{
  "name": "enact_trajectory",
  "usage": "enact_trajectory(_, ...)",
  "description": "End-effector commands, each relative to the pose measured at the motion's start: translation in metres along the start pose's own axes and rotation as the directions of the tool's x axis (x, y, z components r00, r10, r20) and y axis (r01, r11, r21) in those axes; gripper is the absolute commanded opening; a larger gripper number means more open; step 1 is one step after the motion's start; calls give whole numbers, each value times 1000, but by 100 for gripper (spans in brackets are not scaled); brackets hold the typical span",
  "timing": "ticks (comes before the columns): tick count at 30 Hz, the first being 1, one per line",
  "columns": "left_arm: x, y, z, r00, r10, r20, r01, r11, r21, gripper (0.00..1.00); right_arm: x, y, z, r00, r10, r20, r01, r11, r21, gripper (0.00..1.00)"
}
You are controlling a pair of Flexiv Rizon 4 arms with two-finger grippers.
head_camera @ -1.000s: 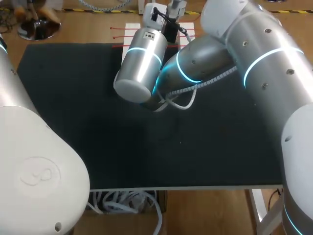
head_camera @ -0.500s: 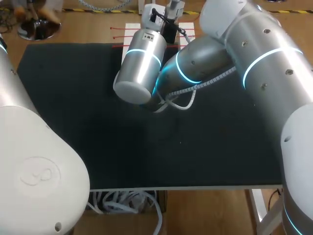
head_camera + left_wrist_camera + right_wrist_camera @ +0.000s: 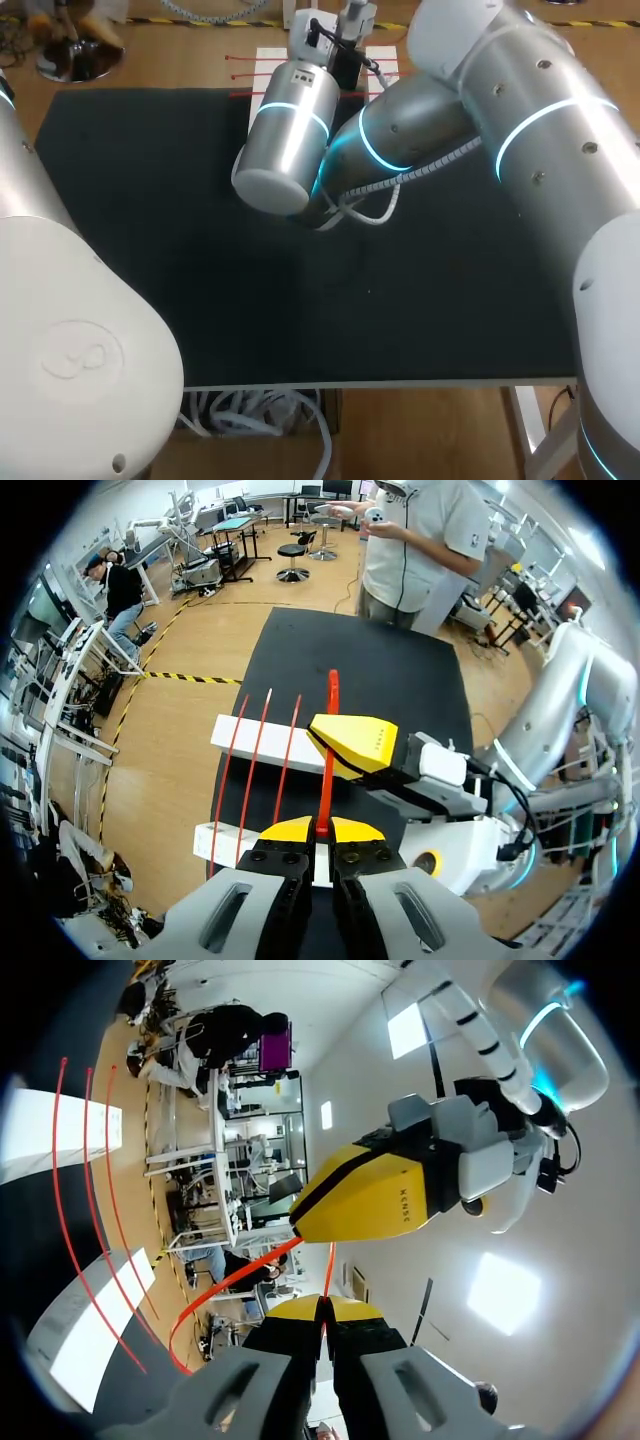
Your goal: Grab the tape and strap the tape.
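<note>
The tape is a thin red strap (image 3: 332,695). In the left wrist view my left gripper (image 3: 318,830) is shut on its lower end, and the strap rises straight ahead into my right gripper (image 3: 355,745), whose yellow tips close on it. In the right wrist view my right gripper (image 3: 322,1305) is shut on the red strap (image 3: 235,1280), which bends into a loop beside it. My left gripper (image 3: 370,1200) hangs just ahead. In the head view my right arm (image 3: 400,120) reaches to the far middle of the table and hides both grippers' tips.
Several spare red straps (image 3: 262,750) lie across two white blocks (image 3: 265,742) (image 3: 225,840) at the edge of the black mat (image 3: 200,250). Those straps (image 3: 240,75) show at the far edge in the head view. My left arm (image 3: 70,340) fills the near left corner.
</note>
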State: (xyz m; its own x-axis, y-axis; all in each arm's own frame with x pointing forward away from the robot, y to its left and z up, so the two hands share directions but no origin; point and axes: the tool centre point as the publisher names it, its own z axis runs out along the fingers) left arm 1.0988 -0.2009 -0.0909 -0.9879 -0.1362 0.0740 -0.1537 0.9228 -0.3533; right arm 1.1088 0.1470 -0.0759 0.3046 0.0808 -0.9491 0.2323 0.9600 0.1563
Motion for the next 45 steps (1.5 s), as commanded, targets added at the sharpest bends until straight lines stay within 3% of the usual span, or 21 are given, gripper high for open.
enact_trajectory(1, -1, -1, -1, 1000, 0, -2, 0, 1000, -5, 0, -3, 2, -1, 1000, -1, -5, 1, 1000, -3, 0)
enact_trajectory(45, -1, -1, -1, 1000, 0, -2, 0, 1000, -5, 0, -6, 24, -7, 1000, 13, -2, -14, 1000, -19, 0)
